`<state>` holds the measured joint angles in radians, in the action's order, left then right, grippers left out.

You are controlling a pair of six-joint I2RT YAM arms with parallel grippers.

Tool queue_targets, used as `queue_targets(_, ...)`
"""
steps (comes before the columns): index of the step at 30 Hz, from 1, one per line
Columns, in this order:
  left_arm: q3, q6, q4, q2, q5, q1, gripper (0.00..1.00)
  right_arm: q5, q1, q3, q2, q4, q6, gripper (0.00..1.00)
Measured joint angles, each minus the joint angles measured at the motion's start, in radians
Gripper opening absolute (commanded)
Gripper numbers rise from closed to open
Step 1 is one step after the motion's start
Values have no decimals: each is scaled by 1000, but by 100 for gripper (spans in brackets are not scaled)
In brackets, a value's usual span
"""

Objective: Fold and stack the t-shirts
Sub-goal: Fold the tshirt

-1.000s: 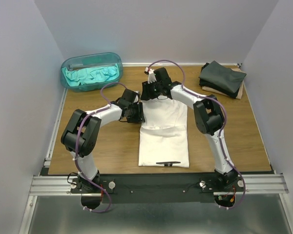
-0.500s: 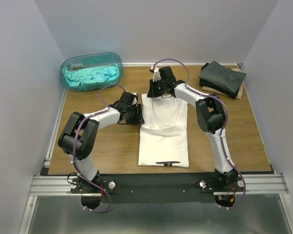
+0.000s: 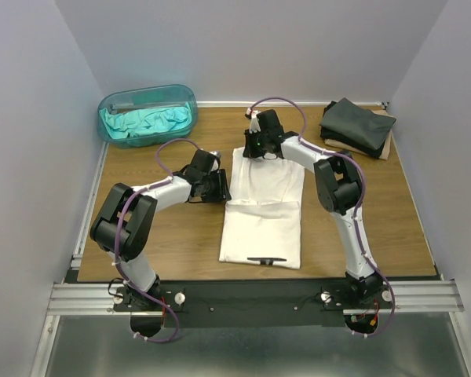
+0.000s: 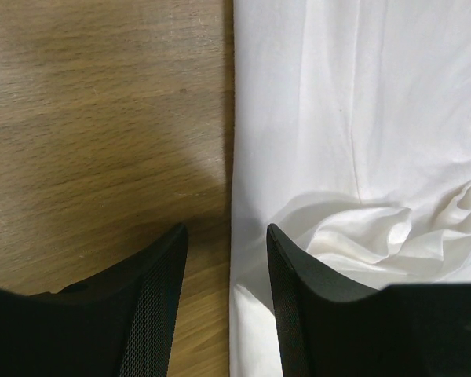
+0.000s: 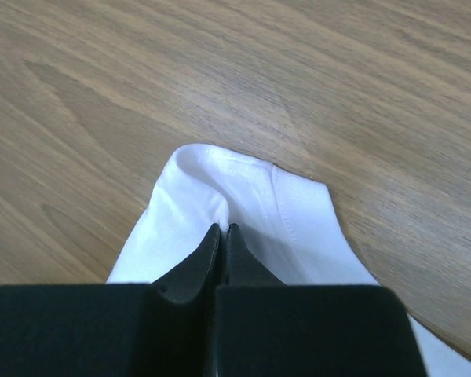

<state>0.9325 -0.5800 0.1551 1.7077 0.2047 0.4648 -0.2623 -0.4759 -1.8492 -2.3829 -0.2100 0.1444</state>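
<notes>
A white t-shirt point(image 3: 263, 208) lies partly folded in the middle of the table, with a black print mark near its front hem. My right gripper point(image 3: 255, 149) is at the shirt's far left corner, shut on a pinch of the white cloth point(image 5: 243, 196), its jaws point(image 5: 222, 228) pressed together. At the shirt's left edge, my left gripper point(image 3: 222, 188) stands open. In the left wrist view that edge point(image 4: 243, 157) runs between the left gripper's fingers point(image 4: 153, 298), and nothing is gripped. A teal t-shirt point(image 3: 145, 122) lies crumpled in the tub. Dark folded t-shirts point(image 3: 359, 126) are stacked at the back right.
The translucent teal tub point(image 3: 147, 94) stands at the back left corner. The dark stack rests on a tan board point(image 3: 386, 148) next to the right wall. Bare wood point(image 3: 165, 236) shows to the left and right of the white shirt.
My right gripper has shut on the white shirt's far corner and moved slightly back and right. My left gripper has drawn a little left to the shirt's edge. The shirt's front hem shifted slightly left.
</notes>
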Motion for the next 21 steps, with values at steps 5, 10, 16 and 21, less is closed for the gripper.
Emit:
queue_targets(5, 0, -2, 0, 0, 0, 0, 54, 36, -1, 3, 3, 10, 10, 44)
queue_targets(10, 2, -3, 6, -2, -3, 0, 54, 43, -2, -7, 2, 21, 17, 63)
queue_targets(16, 76, 19, 101, -2, -21, 0, 56, 43, -2, -19, 4, 18, 14, 78)
queue_targets(21, 224, 55, 171, -3, -68, 0, 57, 44, 3, -37, 20, 0, 11, 93)
